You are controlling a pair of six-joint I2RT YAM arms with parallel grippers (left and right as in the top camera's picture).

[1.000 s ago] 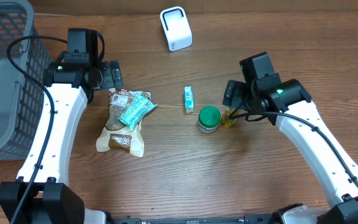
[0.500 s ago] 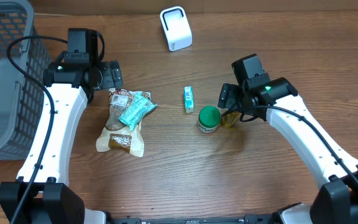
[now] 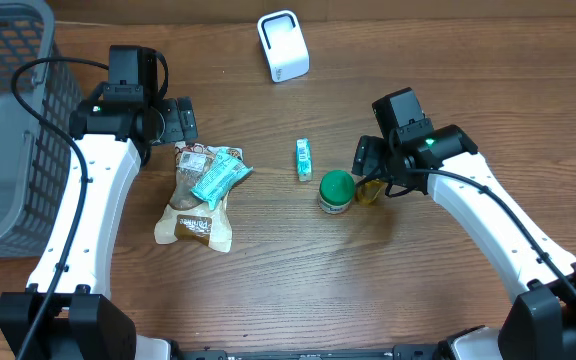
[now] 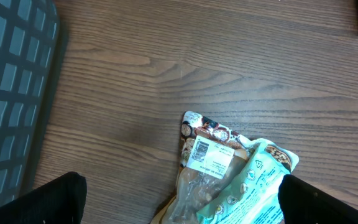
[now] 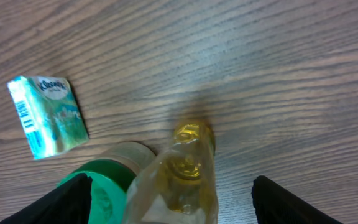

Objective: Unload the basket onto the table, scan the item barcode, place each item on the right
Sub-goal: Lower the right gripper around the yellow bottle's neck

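Note:
A small clear bottle of yellow liquid (image 5: 188, 177) stands on the wooden table, touching a green-lidded jar (image 3: 336, 190). My right gripper (image 5: 179, 202) hangs over both and is open. Its dark fingers (image 5: 288, 199) stand either side of the bottle and part of the green lid (image 5: 101, 199), with a gap on the bottle's right. A small tissue pack (image 5: 47, 115) with a barcode lies to the left. The white scanner (image 3: 283, 45) stands at the back. My left gripper (image 4: 188, 202) is open above a teal packet (image 4: 247, 186) lying on a brown snack bag (image 3: 196, 205).
A grey plastic basket (image 3: 8, 120) fills the table's left side. The tissue pack (image 3: 304, 158) lies between the snack bags and the jar. Bare wood stretches in front of the objects and to the right of the bottle.
My right arm has come down, over the bottle and jar, and its fingers have narrowed slightly. The left arm and all items have stayed put.

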